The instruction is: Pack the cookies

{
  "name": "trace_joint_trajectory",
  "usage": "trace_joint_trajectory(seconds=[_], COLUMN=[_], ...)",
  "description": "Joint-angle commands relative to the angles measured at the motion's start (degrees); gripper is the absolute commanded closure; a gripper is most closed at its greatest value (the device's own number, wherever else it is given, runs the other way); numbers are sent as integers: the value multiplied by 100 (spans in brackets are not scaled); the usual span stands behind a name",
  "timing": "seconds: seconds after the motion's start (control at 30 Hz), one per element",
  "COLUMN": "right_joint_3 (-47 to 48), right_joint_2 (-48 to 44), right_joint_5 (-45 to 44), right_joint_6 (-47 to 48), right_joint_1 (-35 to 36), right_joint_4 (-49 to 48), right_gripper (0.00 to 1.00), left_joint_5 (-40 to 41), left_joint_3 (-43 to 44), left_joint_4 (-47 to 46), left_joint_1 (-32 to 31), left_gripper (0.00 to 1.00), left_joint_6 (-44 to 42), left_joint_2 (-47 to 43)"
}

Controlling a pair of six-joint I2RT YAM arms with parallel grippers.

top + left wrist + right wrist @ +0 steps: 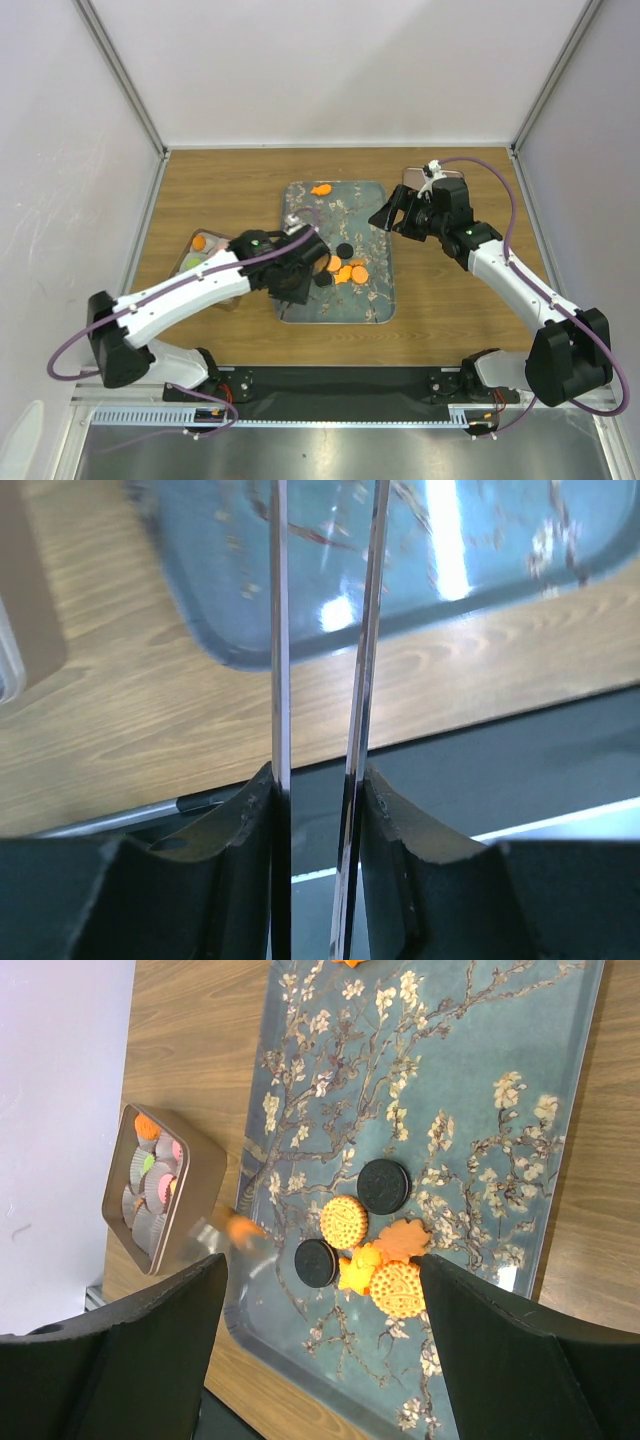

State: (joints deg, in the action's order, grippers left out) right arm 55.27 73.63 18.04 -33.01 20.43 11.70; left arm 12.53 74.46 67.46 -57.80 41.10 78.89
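Several cookies lie on the floral tray (375, 200). In the right wrist view they are two round orange cookies (344, 1221) (397, 1287), two black ones (383, 1186) (316, 1262), an orange leaf (403, 1239) and an irregular orange piece (358, 1268). One more orange cookie (321, 189) lies at the tray's far end. My left gripper (300, 270) (318, 780) is shut on metal tongs (278, 630). The blurred tong tips carry an orange cookie (237, 1228) over the tray's left edge. My right gripper (392, 215) (322, 1270) is open and empty above the tray.
An open metal tin (205, 250) (160, 1185) with paper cups holding orange, pink and green pieces stands left of the tray. A tan flat object (425, 177) lies behind the right gripper. Grey walls enclose the table.
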Motion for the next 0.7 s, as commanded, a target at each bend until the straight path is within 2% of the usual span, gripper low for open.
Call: trace_joint_trajectory(seconds=[0.0,0.33,0.67], right_joint_3=[125,116,116], right_joint_2=[12,29,12], right_joint_5=[68,94,103], right_joint_6=[-47,-56,-56], right_joint_1=[5,23,32], right_joint_4=[-142,-160,-168], right_gripper=[15,15,15], left_joint_5=[346,328,408], left_joint_3=[-53,-1283,-1627], left_joint_4=[258,724,1058], left_joint_1=[435,2648,3687], left_gripper=[67,69,66], left_joint_6=[423,750,346], left_joint_2=[-567,-2483,-2923])
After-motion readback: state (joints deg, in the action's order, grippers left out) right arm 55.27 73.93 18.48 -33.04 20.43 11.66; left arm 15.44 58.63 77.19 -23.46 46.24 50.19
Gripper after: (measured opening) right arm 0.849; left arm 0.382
